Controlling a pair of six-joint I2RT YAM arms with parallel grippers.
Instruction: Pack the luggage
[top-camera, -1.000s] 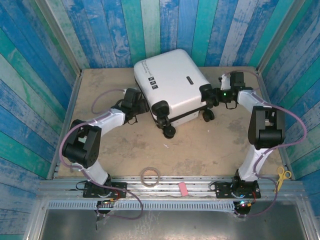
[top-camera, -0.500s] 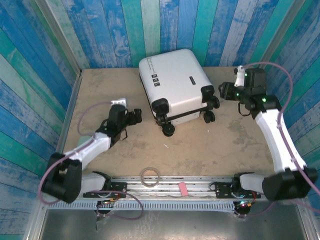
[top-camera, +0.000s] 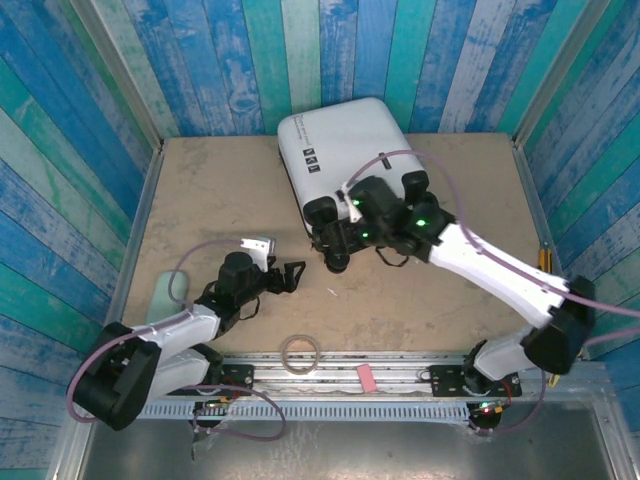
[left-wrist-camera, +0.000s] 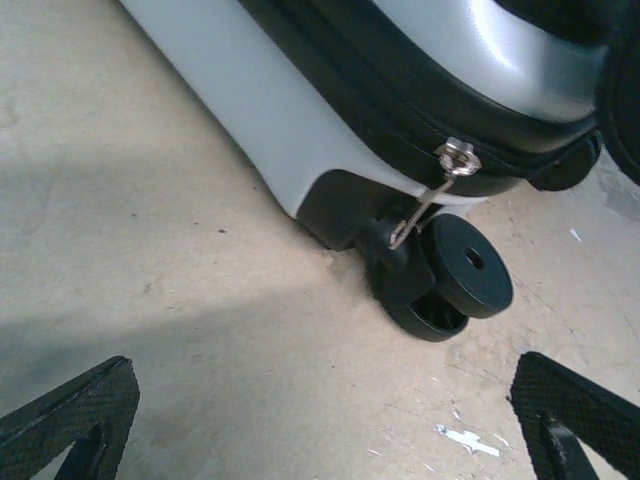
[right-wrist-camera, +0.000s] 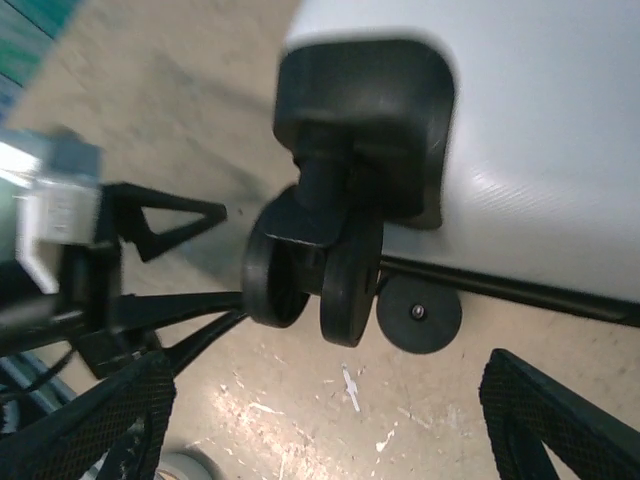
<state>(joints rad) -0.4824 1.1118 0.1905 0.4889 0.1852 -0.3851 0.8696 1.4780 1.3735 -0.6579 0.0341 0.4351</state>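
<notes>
Left end effector (top-camera: 292, 275): jaws spread wide, nothing held, low over the tabletop (top-camera: 440, 300) just short of the case's near corner.
Right end effector (right-wrist-camera: 325, 385): jaws wide apart, empty, reaching across at the near wheels.
Left wrist view: a metal zipper pull (left-wrist-camera: 430, 205) dangles off the black zipper band above a twin wheel (left-wrist-camera: 455, 270).
Right wrist view: a corner wheel from above, with the left arm's fingers (right-wrist-camera: 170, 220) beyond it.
Luggage (top-camera: 345, 150): far middle of the tabletop, lying flat and closed; the inside is hidden.
Long axis: near to far, slightly slanted, wheels toward the arms.
Near edge: tape ring (top-camera: 300, 351).
</notes>
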